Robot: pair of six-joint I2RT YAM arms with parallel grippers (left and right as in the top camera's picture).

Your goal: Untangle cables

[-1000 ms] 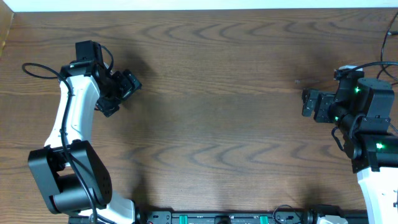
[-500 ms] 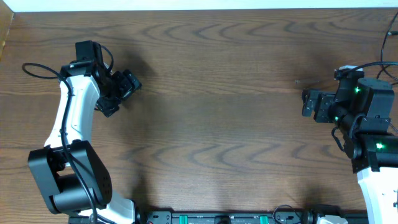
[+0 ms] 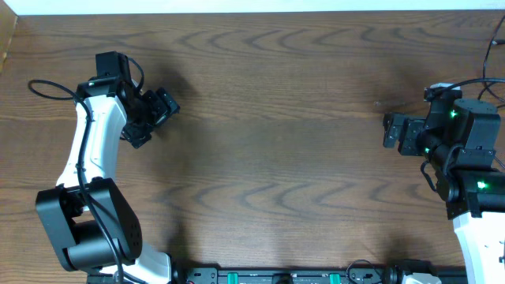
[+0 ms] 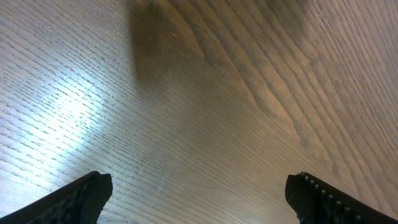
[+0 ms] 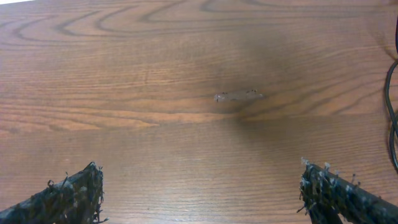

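Thin black cables show in the overhead view and the right wrist view. My left gripper (image 3: 158,121) hovers over bare wood at the table's far left, jaws wide apart and empty. In the left wrist view, the left gripper (image 4: 199,196) has only wood grain between its black fingertips (image 4: 87,193). My right gripper (image 3: 388,132) stands at the right side, pointing left, open and empty. The right wrist view shows the right gripper (image 5: 199,190) with worn, frayed fingertips (image 5: 78,190) over bare wood.
The brown wooden table (image 3: 268,158) fills the views. A small pale scuff (image 5: 238,96) marks the wood ahead of the right gripper. A dark wire (image 5: 392,118) runs along the right edge near the right arm. A black wire loop (image 3: 47,88) hangs off the left arm.
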